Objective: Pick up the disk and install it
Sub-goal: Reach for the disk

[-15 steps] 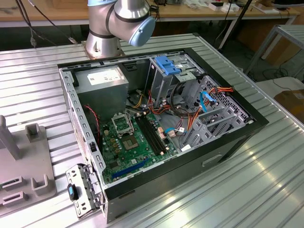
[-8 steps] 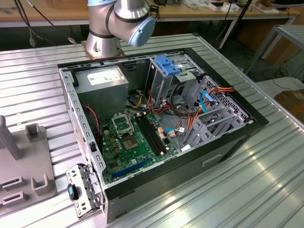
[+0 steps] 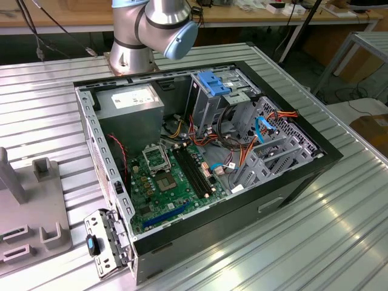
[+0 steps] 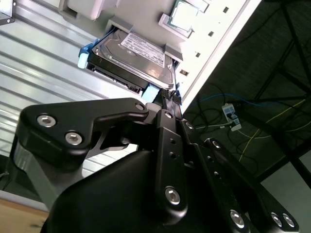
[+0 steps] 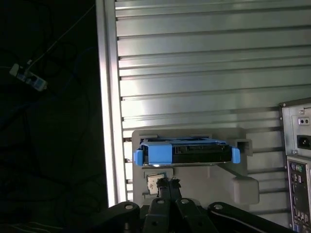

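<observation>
The disk (image 5: 201, 154) rests in the grey holder (image 5: 209, 180) (blue rail (image 5: 159, 153) around it); the gripper (image 5: 168, 183) hovers near that holder, jaws closed on nothing, apart from the disk.

Your ribbed aluminium tabletop (image 3: 339, 242) carries the open computer case (image 3: 273, 200) at its middle. A grey plastic fixture (image 3: 36, 206) lies at the exterior view's left, and the arm's base (image 3: 126, 60) stands beyond the case.

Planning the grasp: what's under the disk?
A grey holder cradles the disk, standing on the ribbed table. The disk's underside and its seat are covered.
</observation>
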Available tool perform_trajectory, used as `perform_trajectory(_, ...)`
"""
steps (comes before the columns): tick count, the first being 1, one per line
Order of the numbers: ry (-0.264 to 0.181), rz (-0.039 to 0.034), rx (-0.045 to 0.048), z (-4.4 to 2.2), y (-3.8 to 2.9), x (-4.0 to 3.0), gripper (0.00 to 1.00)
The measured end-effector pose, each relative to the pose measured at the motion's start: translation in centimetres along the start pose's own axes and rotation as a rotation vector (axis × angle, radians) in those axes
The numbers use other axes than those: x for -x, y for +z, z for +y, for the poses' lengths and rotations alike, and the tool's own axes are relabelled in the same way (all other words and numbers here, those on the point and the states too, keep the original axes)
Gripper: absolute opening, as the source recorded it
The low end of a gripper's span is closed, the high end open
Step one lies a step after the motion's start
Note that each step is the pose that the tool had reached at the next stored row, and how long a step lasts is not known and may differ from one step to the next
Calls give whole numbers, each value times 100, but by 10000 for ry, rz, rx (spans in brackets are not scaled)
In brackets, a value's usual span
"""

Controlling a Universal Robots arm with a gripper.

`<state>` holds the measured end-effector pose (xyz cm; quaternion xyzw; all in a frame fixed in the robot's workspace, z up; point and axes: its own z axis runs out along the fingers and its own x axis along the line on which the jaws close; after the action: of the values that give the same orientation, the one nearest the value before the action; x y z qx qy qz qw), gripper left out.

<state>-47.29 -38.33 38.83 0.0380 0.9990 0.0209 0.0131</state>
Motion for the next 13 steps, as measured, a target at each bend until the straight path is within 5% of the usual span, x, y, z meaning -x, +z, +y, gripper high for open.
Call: perform_trajectory(13, -1, -1, -19, 6, -2, -75, 11)
